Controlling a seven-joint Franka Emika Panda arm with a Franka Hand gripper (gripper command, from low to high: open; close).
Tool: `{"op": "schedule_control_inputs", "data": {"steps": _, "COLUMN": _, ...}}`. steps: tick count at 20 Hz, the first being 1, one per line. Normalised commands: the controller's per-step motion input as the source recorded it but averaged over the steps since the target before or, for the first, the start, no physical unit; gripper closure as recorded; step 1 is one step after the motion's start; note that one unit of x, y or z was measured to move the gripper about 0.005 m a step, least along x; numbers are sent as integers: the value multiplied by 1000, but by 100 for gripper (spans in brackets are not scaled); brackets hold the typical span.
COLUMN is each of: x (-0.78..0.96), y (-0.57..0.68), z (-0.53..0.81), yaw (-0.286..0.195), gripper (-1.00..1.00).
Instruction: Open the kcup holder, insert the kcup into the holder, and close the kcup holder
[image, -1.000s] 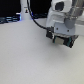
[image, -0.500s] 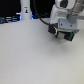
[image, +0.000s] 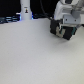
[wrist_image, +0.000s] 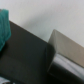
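Since a second ago your arm has shifted only slightly toward the exterior view's right, and the gripper (image: 64, 31) now hangs low over the white table (image: 30, 55) near its far right corner. You cannot tell from either view whether its jaws are wide, narrow or holding anything, as they are blurred. In the wrist view you have a dark flat surface, probably the kcup holder (wrist_image: 25, 55), beside a grey block (wrist_image: 67, 50), with a teal object (wrist_image: 4, 27) at the frame's edge; the kcup itself cannot be made out
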Motion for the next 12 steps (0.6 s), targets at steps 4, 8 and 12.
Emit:
{"op": "schedule_control_inputs", "data": {"steps": 4, "x": -924, "y": 546, "z": -14, "yaw": 12, "gripper": -100}}
{"op": "schedule_control_inputs", "data": {"steps": 8, "x": -955, "y": 561, "z": -39, "yaw": 4, "gripper": -100}}
{"op": "schedule_control_inputs", "data": {"steps": 12, "x": -966, "y": 591, "z": 11, "yaw": -1, "gripper": -100}}
